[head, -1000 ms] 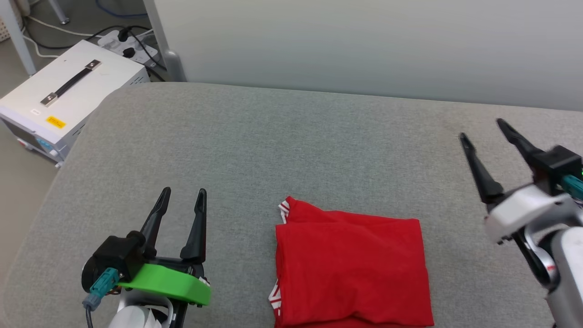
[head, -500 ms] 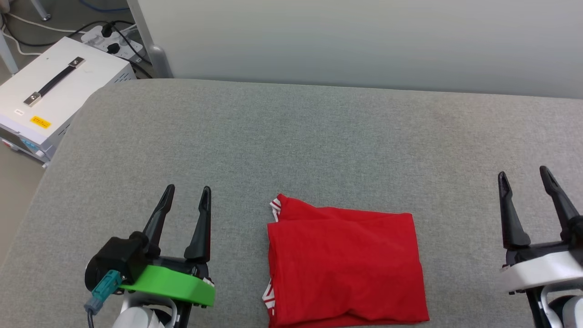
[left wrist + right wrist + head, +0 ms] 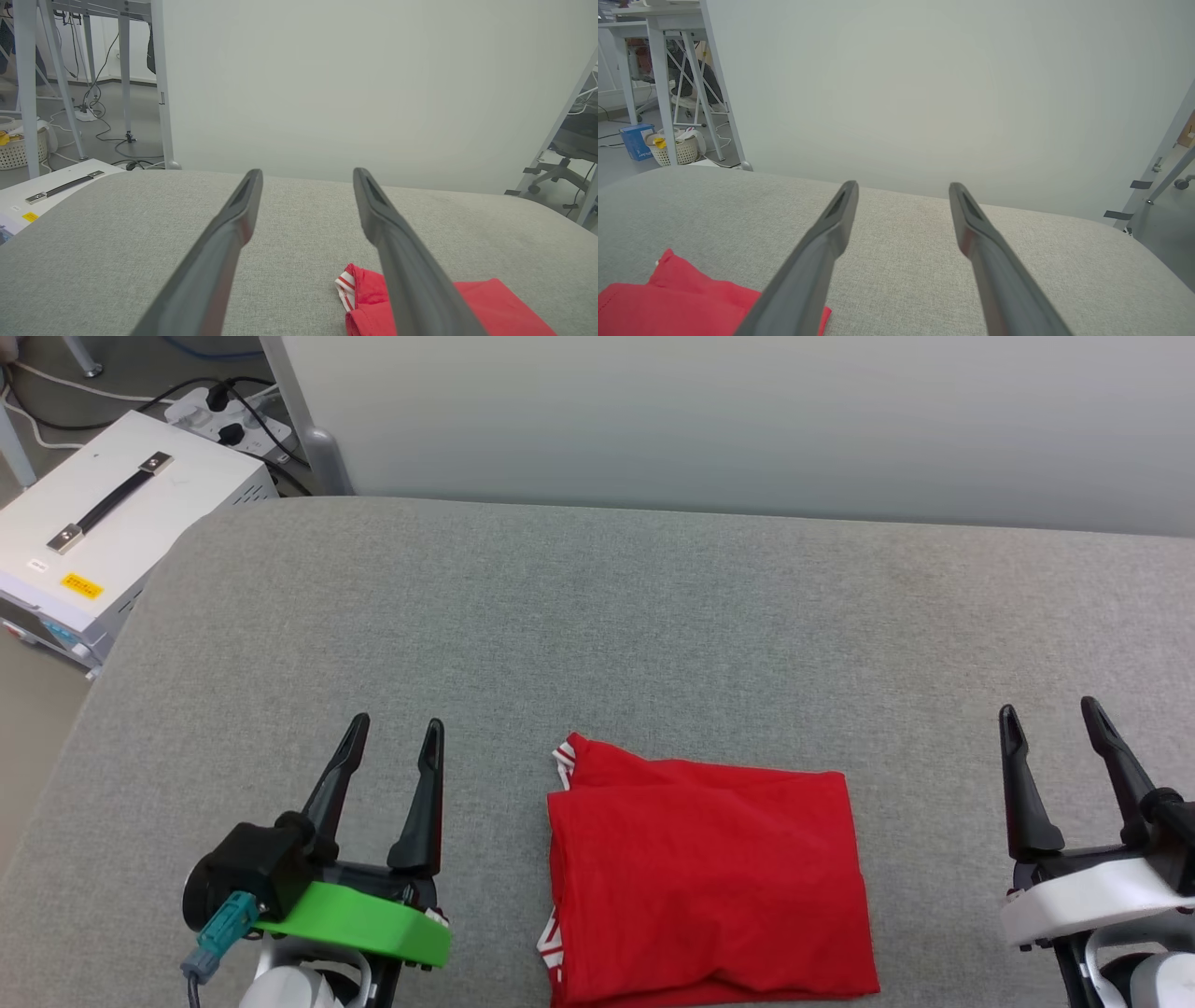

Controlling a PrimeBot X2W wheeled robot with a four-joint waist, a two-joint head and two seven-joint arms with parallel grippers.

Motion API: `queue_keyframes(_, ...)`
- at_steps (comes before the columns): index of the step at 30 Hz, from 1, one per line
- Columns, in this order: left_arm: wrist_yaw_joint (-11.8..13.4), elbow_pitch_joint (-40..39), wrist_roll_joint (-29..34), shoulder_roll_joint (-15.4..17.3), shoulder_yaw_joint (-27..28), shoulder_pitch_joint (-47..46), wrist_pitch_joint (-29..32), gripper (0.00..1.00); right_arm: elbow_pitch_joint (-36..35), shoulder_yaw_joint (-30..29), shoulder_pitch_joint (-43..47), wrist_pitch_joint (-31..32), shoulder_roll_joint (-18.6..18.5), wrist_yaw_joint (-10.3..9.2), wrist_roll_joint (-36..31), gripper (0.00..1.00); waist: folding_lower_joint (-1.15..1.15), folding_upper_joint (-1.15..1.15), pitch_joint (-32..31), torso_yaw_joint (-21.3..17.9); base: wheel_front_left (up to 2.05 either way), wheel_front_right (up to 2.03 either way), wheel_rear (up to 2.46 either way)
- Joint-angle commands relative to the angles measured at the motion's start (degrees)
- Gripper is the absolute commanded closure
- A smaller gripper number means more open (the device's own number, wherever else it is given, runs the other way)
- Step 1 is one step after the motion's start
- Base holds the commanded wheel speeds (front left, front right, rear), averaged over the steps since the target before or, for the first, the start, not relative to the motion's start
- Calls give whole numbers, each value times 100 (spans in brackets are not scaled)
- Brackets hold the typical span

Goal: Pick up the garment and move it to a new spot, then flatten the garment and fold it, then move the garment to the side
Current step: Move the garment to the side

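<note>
Two grippers and one shirt on a grey padded surface (image 3: 597,616). Off the surface's far-left corner sits a white box (image 3: 121,513) with a black handle, and a power strip (image 3: 224,415) lies behind it. Left gripper (image 3: 399,721) is over the near-left part of the surface, fingers spread, empty. Red shirt (image 3: 705,887) is folded into a rough rectangle and lies flat at the near edge, about midway along. Striped white-red trim shows on its left side. Right gripper (image 3: 1047,707) is over the near-right corner, fingers spread, empty. Both grippers are apart from the shirt.
</note>
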Motion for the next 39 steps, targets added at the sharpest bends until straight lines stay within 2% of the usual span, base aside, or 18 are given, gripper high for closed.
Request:
queue_keyframes(1,-18,3,67,14,-18,52,-33,0,16,42,69,141,2,-3,121,0,0,69,23,20,0,0,0)
queue_keyframes(6,-18,11,55,33,-56,13,-33,0,-46,429,139,1374,-230,-3,493,0,0,69,128,93,0,0,0)
queue_keyframes(10,-18,-10,52,22,-85,-36,-33,0,-258,744,212,2770,-354,-3,895,0,0,69,272,165,0,0,0)
queue_keyframes(14,-18,-10,52,5,-143,-111,-33,0,-386,845,214,3981,-265,-3,1190,0,0,69,443,252,0,0,0)
queue_keyframes(18,-18,20,65,-2,-267,-253,-33,0,-295,707,133,4902,-81,-3,1064,0,0,69,630,414,0,0,0)
queue_keyframes(22,-18,51,64,3,-343,-366,-33,0,-195,664,7,5188,57,-3,959,0,0,69,789,575,0,0,0)
queue_keyframes(35,-18,118,48,17,-528,-536,-33,0,705,835,-196,5343,198,-3,719,0,0,69,1018,906,0,0,0)
queue_keyframes(36,-18,120,39,21,-533,-541,-33,0,778,877,-191,5377,204,-3,718,20,0,69,1013,914,0,0,0)
queue_keyframes(37,-18,120,33,24,-533,-547,-33,0,830,911,-189,5390,192,-3,702,75,0,69,1008,916,0,0,0)
queue_keyframes(38,-18,119,29,27,-535,-554,-33,0,880,955,-193,5384,159,-3,668,100,0,69,1002,916,0,0,0)
queue_keyframes(39,-18,116,27,31,-544,-562,-33,0,908,994,-202,5362,129,-3,642,100,0,69,993,911,0,0,0)
